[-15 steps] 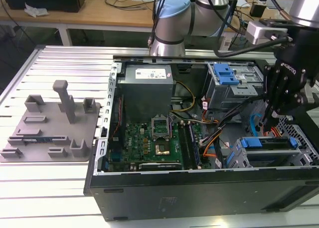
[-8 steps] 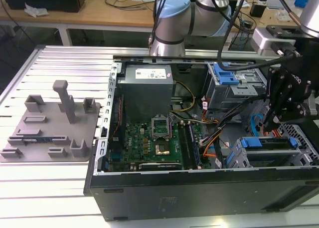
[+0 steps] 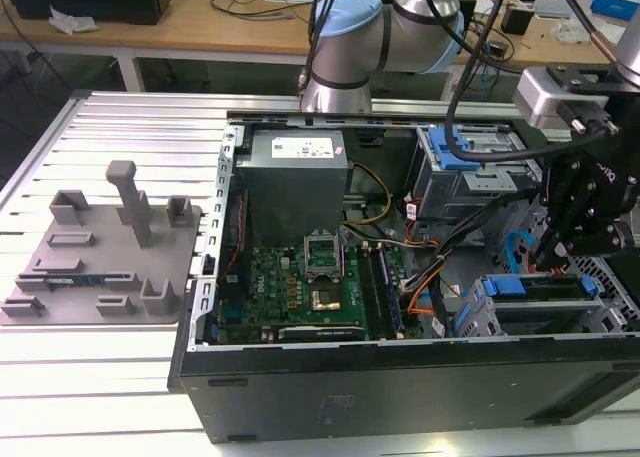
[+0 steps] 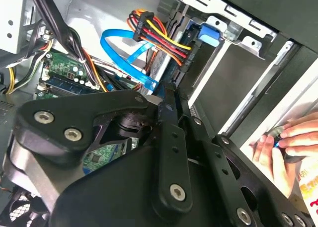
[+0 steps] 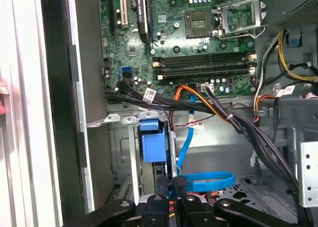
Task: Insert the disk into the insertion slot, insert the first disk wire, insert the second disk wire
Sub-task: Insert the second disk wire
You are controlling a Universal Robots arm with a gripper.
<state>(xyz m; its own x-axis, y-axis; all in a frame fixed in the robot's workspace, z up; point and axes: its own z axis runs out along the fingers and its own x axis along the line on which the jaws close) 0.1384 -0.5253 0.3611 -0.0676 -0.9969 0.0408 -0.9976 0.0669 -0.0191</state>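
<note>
Gripper fingers pressed together over power wire plug, which sits at disk rear edge, just ahead of fingertips.

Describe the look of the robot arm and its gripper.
The robot arm has silver-grey tube sections, pale blue joint caps and black cables trailing alongside. The gripper is matt black, built of angular linkage bars pinned with silver screws, with a silver-grey block mounted above it.

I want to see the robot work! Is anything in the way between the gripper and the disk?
Nothing solid that I can see. The gripper hangs right above the disk. A looped blue cable and a coloured wire bundle crowd the space between them.
</note>
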